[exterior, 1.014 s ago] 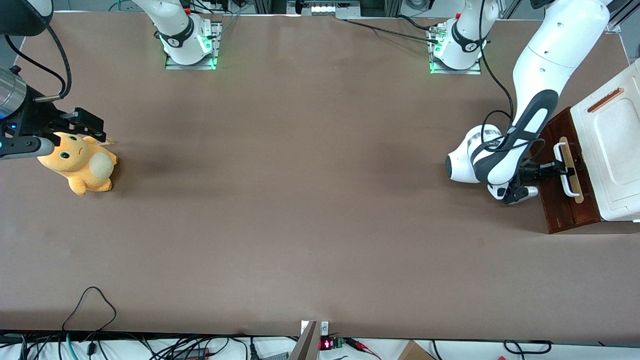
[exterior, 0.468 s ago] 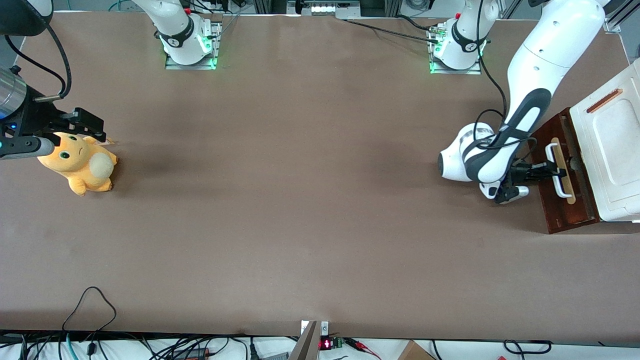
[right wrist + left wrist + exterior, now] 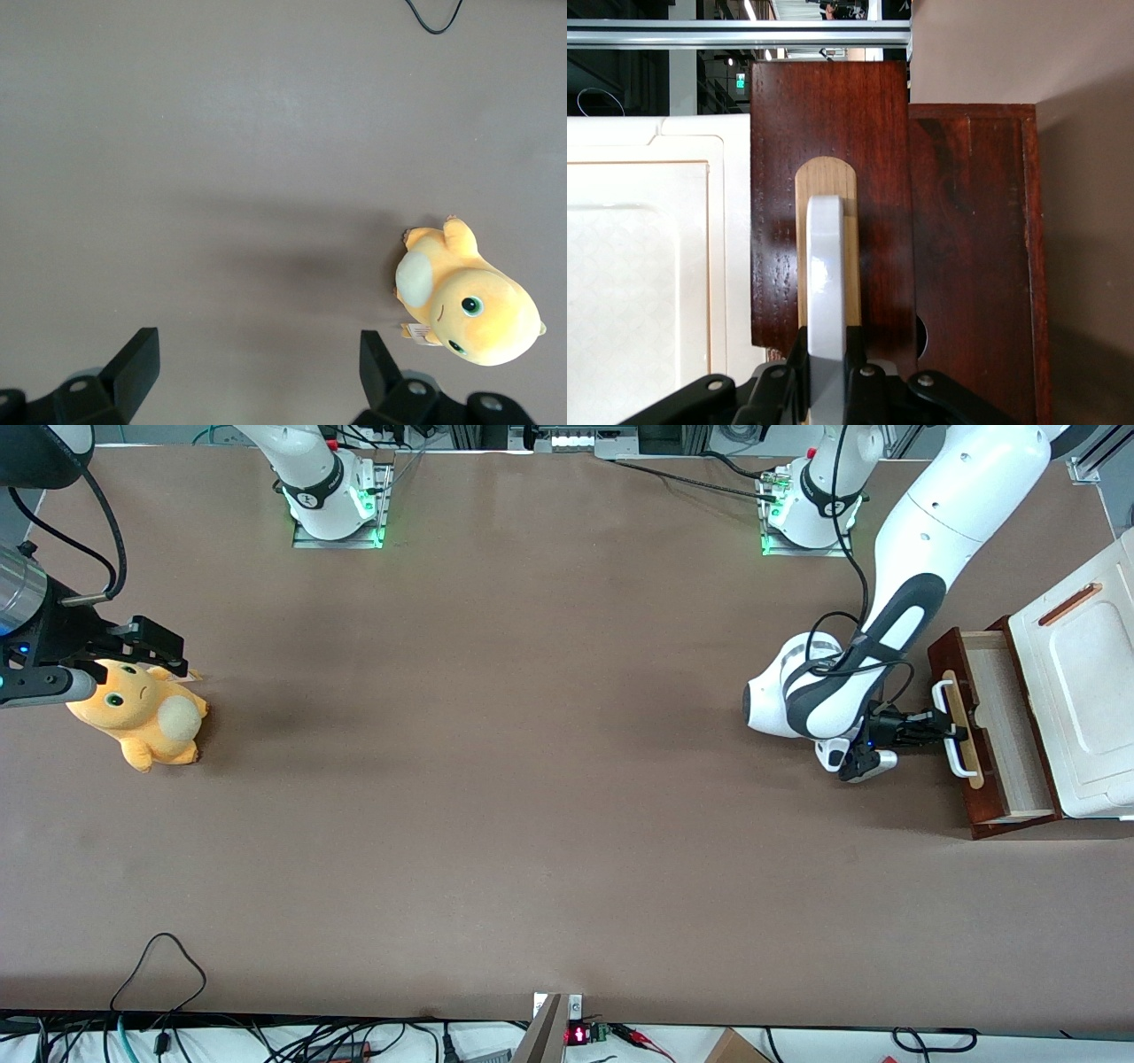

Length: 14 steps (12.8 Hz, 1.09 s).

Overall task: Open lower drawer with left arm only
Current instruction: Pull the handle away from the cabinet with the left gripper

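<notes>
The lower drawer (image 3: 946,657) has a dark red-brown front, a pale tan strip (image 3: 967,753) and a white loop handle (image 3: 941,698). It stands partly pulled out of the cabinet, and its light plywood inside (image 3: 1005,726) shows. My left arm (image 3: 921,531) reaches down in front of the drawer. Its black gripper (image 3: 946,733) is shut on the handle. In the left wrist view the handle (image 3: 826,266) runs between the two fingers (image 3: 794,359), which press on both its sides, with the drawer front (image 3: 828,115) around it.
A white moulded panel (image 3: 1076,682) with an orange slot lies on top of the cabinet, above the drawer. An orange plush toy (image 3: 142,713) lies on the brown table toward the parked arm's end. Cables trail along the table's front edge (image 3: 159,965).
The gripper has drawn back toward the parked arm's end with the handle in it. The drawer has slid out of the cabinet, and its plywood inside now shows.
</notes>
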Motion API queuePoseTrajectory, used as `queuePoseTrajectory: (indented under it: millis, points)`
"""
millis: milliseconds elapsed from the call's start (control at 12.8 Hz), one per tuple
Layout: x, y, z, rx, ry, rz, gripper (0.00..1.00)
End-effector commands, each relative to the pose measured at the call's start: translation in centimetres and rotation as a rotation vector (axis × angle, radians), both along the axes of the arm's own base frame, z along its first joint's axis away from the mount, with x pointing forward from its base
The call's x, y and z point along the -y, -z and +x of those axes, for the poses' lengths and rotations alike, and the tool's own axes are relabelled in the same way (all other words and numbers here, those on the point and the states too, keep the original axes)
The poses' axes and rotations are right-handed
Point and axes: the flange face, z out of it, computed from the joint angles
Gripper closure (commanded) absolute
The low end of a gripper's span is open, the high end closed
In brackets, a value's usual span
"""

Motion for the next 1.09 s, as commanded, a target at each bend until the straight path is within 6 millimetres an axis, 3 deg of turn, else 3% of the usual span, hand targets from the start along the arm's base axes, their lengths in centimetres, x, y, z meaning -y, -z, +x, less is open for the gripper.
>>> queuePoseTrajectory:
  millis: [0, 156, 390, 546, 624, 780, 1014]
  points:
    - [3.7, -1.1, 1.4, 0.029, 0.09, -0.031, 0.99]
    - [3.5, -1.0, 1.4, 0.026, 0.083, -0.031, 0.87]
    - [3.3, -1.0, 1.3, 0.022, 0.073, -0.034, 0.36]
    - [3.4, -1.6, 1.6, 0.022, 0.075, -0.033, 0.16]
    - [3.5, -2.3, 2.1, 0.015, 0.075, -0.035, 0.1]
    - [3.6, -4.5, 2.6, -0.037, 0.045, -0.071, 0.09]
    - [5.6, -9.8, 3.3, -0.018, -0.043, -0.349, 0.01]
